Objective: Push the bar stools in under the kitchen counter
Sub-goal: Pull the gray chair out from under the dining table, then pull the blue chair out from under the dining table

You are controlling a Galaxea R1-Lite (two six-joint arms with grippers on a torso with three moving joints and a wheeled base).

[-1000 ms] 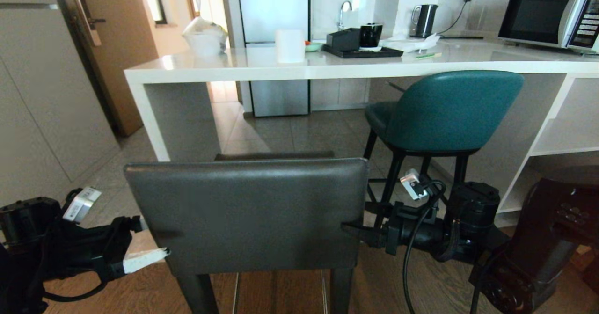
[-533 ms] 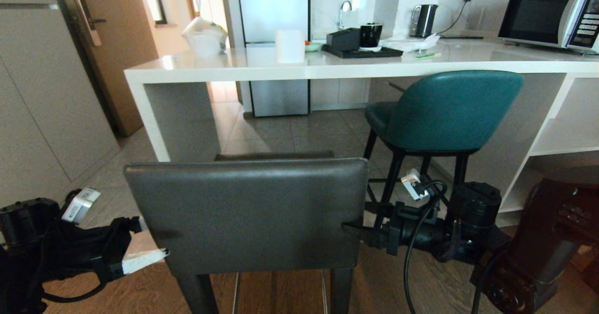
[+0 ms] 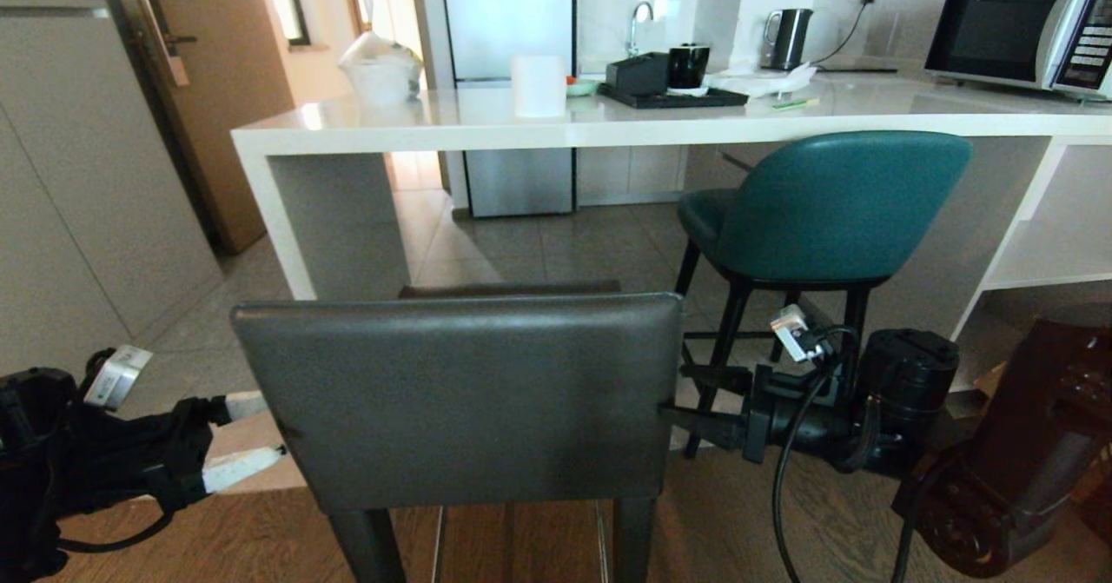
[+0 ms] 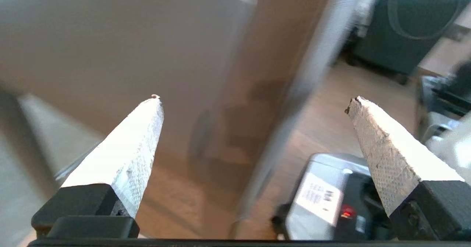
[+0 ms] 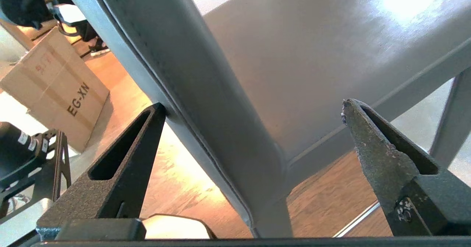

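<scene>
Grey stool [image 3: 456, 396] out in front of counter [image 3: 608, 122], not under. Teal stool [image 3: 825, 209] partly tucked beneath counter. Left gripper [image 3: 248, 440] jaws open wide, just off stool's left edge. Right gripper [image 5: 254, 107] jaws open, straddling right edge of grey backrest.

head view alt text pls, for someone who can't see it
A grey stool's square back fills the foreground, flanked by the open left gripper and open right gripper. Beyond, a teal stool sits partly under the white kitchen counter.
</scene>
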